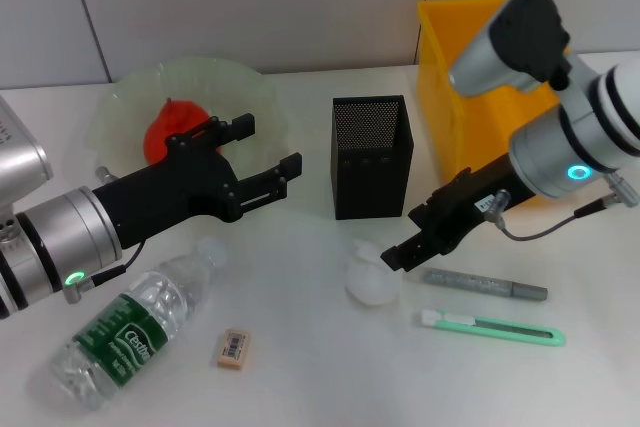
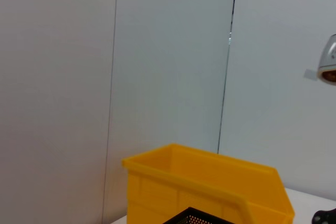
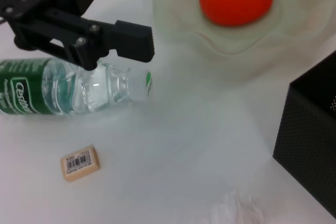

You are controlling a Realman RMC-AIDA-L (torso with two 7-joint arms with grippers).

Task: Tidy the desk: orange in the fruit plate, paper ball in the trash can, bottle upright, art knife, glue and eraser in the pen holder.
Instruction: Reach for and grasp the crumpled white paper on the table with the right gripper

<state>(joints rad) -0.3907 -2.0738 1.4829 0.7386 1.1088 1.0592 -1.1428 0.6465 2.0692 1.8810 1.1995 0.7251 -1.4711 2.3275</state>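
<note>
The orange (image 1: 172, 127) already sits in the fruit plate (image 1: 125, 97), so the likely next target is the paper ball (image 1: 368, 282), lying on the desk (image 1: 300, 367) in front of the pen holder (image 1: 371, 157). The right tool (image 1: 395, 256) hangs low just beside it; it is partly open. The ball is light and crumpled, so a sideways nudge could push it away instead of trapping it, or knock it into the glue (image 1: 485, 283) and art knife (image 1: 490, 328) lying close by. A low swing could also clip the pen holder on the way to the yellow trash can (image 1: 450, 77) behind it.

The left tool (image 1: 268, 162) hovers open above the desk between plate and pen holder, holding nothing. The bottle (image 1: 130, 332) lies on its side below that arm, the eraser (image 1: 232, 348) near it. Being round, the bottle could roll if touched off-centre, and may push the eraser along or tip over once stood up.
</note>
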